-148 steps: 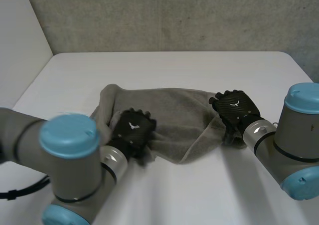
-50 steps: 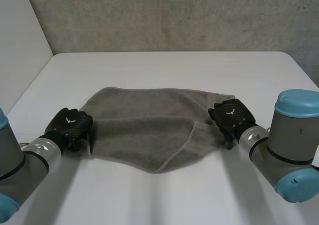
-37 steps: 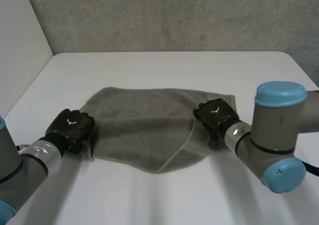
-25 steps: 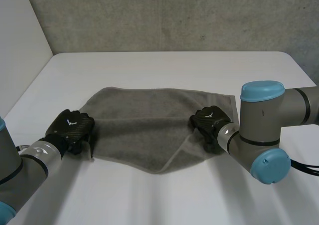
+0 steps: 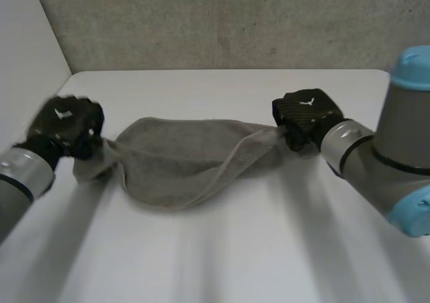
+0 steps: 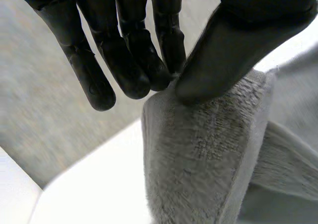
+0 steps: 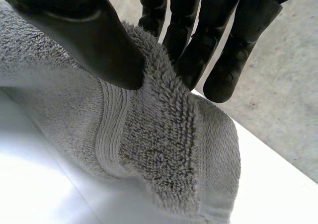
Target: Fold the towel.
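A grey towel (image 5: pixel 181 162) hangs stretched between both hands above the white table (image 5: pixel 222 256), its middle sagging onto the tabletop. My left hand (image 5: pixel 65 123) pinches the towel's left end; in the left wrist view the thumb (image 6: pixel 233 45) presses the cloth (image 6: pixel 203 154) against the fingers (image 6: pixel 129 60). My right hand (image 5: pixel 306 115) pinches the right end; in the right wrist view the thumb (image 7: pixel 84 40) and fingers (image 7: pixel 198 45) clamp a thick fold of towel (image 7: pixel 159 144).
A grey wall (image 5: pixel 222 21) runs along the table's far edge, and a white panel (image 5: pixel 27 54) stands at the left. Bare tabletop lies in front of and behind the towel.
Both hands have closed on the towel's ends and lifted them up and away from me. The towel, flat a second ago, now hangs bunched between them.
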Available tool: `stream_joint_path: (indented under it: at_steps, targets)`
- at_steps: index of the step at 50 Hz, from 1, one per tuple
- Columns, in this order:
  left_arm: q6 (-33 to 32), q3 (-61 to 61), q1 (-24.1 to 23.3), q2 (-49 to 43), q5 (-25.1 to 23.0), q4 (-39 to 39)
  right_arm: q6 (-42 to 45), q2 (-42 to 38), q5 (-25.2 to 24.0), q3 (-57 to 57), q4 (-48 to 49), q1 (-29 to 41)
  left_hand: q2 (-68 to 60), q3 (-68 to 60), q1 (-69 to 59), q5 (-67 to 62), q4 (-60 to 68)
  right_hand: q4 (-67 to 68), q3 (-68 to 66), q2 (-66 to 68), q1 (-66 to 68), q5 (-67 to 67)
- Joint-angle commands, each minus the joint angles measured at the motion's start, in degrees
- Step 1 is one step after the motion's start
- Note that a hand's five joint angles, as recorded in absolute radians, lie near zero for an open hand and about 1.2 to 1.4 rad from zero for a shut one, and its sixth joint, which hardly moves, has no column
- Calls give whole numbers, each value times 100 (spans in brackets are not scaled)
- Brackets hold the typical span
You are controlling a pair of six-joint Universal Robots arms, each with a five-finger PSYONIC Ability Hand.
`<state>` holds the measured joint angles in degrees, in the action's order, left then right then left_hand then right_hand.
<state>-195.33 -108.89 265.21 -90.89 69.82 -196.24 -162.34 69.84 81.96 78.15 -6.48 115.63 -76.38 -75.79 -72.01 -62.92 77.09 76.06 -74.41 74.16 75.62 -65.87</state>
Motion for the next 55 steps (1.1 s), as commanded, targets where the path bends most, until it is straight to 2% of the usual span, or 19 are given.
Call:
stream_joint_path:
  at_steps: [1,3,8,13,15,18,19,21,28,30,32,33,35,38,40,46,52,54,55]
  targets:
    - [768,43,734,933,-715,51,289,1082,-548,69,-652,-716,-362,-421,-799,-708,291,394,-559,584,438,-413]
    - [1232,104,1215,1161,-1205,103,377,1267,-759,7,-766,-839,-362,-421,-799,-708,291,394,-559,584,438,-413]
    - [1952,227,1647,1153,-1803,86,527,1480,-1050,-387,-1004,-1060,-362,-421,-799,-708,291,394,-559,584,438,-413]
    - [2306,263,1639,610,-1928,7,572,1181,-1051,-811,-1233,-1122,-362,-421,-799,-708,291,394,-559,584,438,-413]
    - [2289,359,1569,309,-1919,-28,764,569,-911,-1212,-1294,-1008,-362,-421,-799,-708,291,394,-559,584,438,-413]
    - [2271,893,1026,-759,-1867,-116,1062,-29,-578,-1696,-1286,-841,-362,-421,-799,-708,291,394,-559,584,438,-413]
    - [2271,896,1024,-763,-1867,-116,1168,-310,-411,-1933,-1269,-719,-362,-421,-799,-708,291,394,-559,584,438,-413]
    - [2271,1525,709,-1551,-1701,-90,1248,-626,-244,-2240,-1251,-578,-362,-421,-799,-708,291,394,-559,584,438,-413]
    - [2262,3330,163,-2627,-917,-55,1310,-1886,215,-3957,-1031,-208,-362,-421,-799,-708,291,394,-559,584,438,-413]
    - [2262,3919,31,-2785,-733,-55,1284,-2263,433,-5103,-481,-155,-362,-421,-799,-708,291,394,-559,584,438,-413]
    - [2271,5222,-231,-2960,-400,-55,1283,-2351,582,-5639,-95,-155,-362,-421,-799,-708,291,394,-559,584,438,-413]
    - [2271,5229,-233,-2961,-399,-55,1283,-2352,584,-5644,-91,-155,-362,-421,-799,-708,291,394,-559,584,438,-413]
    - [2271,6497,-443,-2978,-40,-90,1240,-2335,768,-6292,801,-155,-362,-421,-799,-708,291,394,-559,584,438,-413]
    - [2298,7057,-505,-2970,120,-125,1213,-2090,830,-6287,1576,-146,-362,-421,-799,-708,291,394,-559,584,438,-413]
    - [2350,7941,-514,-2987,513,-186,1161,-1915,830,-6138,1840,-146,-362,-421,-799,-708,291,394,-559,584,438,-413]
    - [2385,8261,-532,-3049,691,-266,950,-1500,742,-5225,2063,-146,-362,-421,-799,-708,291,394,-559,584,438,-413]
    - [2342,6986,-540,-3163,568,-319,949,-1306,602,-4212,2019,-208,-362,-421,-799,-708,291,394,-559,584,438,-413]
    - [2333,5990,-532,-3189,297,-502,949,-1114,366,-3268,2027,-260,-362,-421,-799,-708,291,394,-559,584,438,-413]
    - [2333,5985,-532,-3189,296,-503,949,-1113,364,-3263,2027,-260,-362,-421,-799,-708,291,394,-559,584,438,-413]
